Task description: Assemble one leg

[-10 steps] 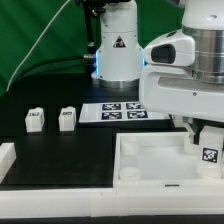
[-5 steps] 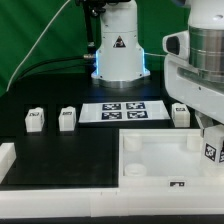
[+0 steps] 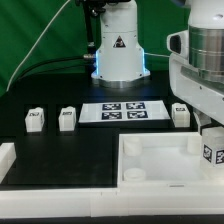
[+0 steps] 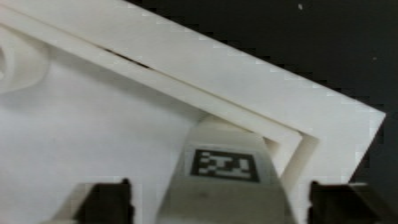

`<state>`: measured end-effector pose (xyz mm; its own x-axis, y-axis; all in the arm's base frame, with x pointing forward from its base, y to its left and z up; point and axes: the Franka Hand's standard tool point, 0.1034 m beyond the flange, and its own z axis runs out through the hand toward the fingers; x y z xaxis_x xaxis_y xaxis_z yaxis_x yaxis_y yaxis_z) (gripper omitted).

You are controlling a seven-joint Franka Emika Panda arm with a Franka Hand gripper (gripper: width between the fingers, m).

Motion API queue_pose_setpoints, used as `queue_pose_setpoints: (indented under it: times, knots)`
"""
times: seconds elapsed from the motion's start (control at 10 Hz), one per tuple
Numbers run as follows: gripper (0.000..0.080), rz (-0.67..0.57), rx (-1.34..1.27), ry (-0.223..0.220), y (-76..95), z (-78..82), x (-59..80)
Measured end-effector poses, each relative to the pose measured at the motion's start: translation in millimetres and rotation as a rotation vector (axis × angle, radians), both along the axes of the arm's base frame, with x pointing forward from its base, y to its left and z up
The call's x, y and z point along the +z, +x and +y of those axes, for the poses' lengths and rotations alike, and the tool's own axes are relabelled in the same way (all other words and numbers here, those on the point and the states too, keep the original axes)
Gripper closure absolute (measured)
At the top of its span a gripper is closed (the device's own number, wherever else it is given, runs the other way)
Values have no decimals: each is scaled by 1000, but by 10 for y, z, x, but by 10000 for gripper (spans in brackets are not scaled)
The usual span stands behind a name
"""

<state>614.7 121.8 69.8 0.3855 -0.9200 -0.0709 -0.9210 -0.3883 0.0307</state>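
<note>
White leg [image 4: 226,160] sits at tray [image 3: 150,160] corner for socketing; gripper [image 4: 214,205] fingers spread wide astride it, not clamping.

my white rounded arm casing [image 3: 200,55] with grey joint bands, my white base column [image 3: 118,45] bearing a black triangle mark, blue-lit ring beneath, my dark fingertips [image 4: 111,200]
</note>
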Motion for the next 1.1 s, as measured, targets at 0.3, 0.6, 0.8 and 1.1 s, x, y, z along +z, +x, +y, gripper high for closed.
queue_pose_setpoints:
  times: [0.3,0.6,0.8,1.1]
  knots:
    - [151,5,396,-1,-34,-17,-10]
    - [150,5,833,2,-34,-49,-11]
    - [150,1,1061,15,-33,-62,-12]
    - [150,-1,1438,33,-27,-90,-10]
